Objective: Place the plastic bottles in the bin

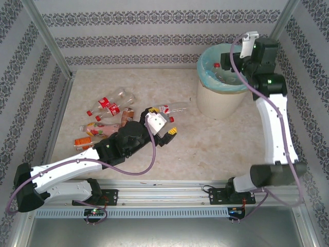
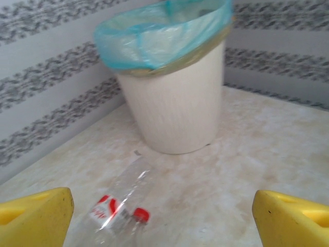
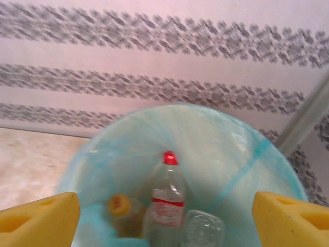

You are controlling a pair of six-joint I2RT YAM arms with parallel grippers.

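Your right gripper (image 3: 164, 218) hangs over the bin (image 1: 216, 100) at the upper right of the overhead view, fingers spread and empty. Dropped bottles (image 3: 165, 200) lie inside. Your left gripper (image 2: 164, 218), fingers also spread, faces a red-capped bottle (image 2: 115, 208) at the lower left of its wrist view. That bottle sits off-centre, so one closing finger could knock it and send it rolling away.
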